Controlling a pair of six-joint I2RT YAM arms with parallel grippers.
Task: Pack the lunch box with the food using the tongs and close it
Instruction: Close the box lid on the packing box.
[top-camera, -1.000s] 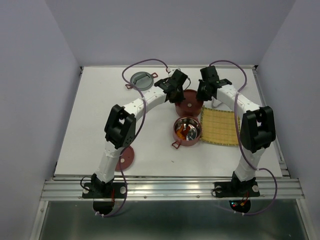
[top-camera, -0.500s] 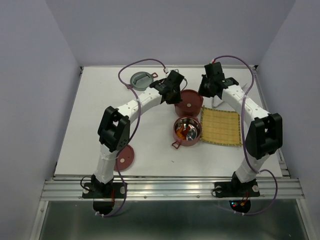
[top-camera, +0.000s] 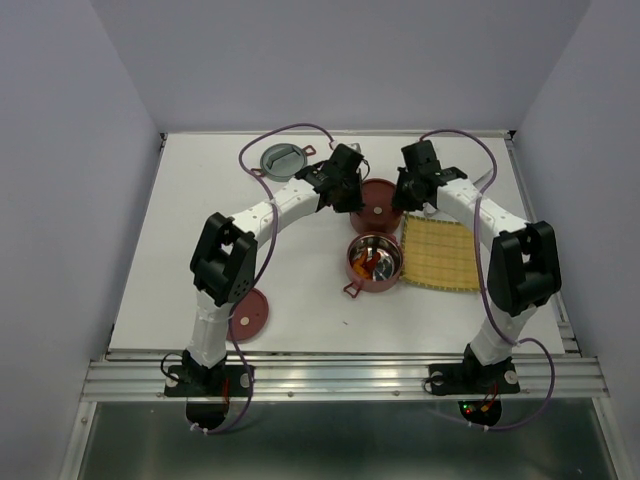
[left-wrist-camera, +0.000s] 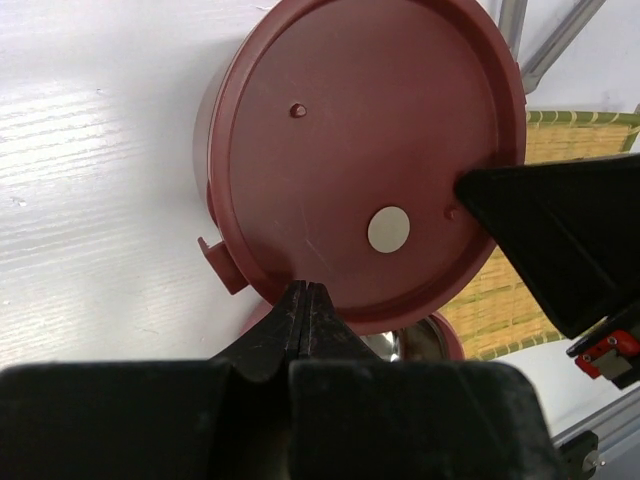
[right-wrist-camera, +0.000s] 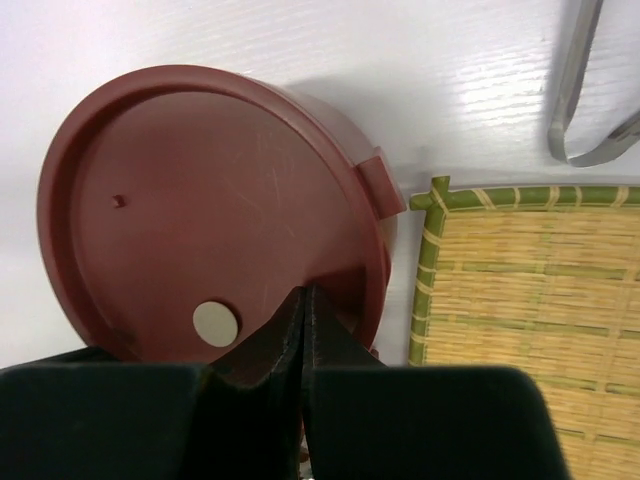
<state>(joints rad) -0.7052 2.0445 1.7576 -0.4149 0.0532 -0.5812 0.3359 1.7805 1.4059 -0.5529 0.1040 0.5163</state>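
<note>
Left gripper (left-wrist-camera: 305, 300): jaws fully closed, fingertips pressed together, nothing between them; tip sat over the near edge of the flat red lid (left-wrist-camera: 350, 140), whether touching it could not be told. Right gripper (right-wrist-camera: 303, 300): likewise closed tight and holding nothing, its tip over the same lid's rim from the opposite side, close to the pale dot (right-wrist-camera: 216, 324). Lidded red bowl (top-camera: 380, 203): stood on the table (top-camera: 180, 260) between the two grippers, lid seated flat on top, one small side handle showing. Open red bowl (top-camera: 373, 263): just in front of the lidded one, steel inside visible, orange-brown food (top-camera: 364, 263) lying in it. Yellow woven mat (top-camera: 442, 253): flat, immediately right of both bowls. Tongs (right-wrist-camera: 590, 90): lay on the table just beyond the mat's far edge, gripped by neither arm. Grey round lid (top-camera: 281, 158): far left. Red disc (top-camera: 248, 316): near the left arm's base.
</note>
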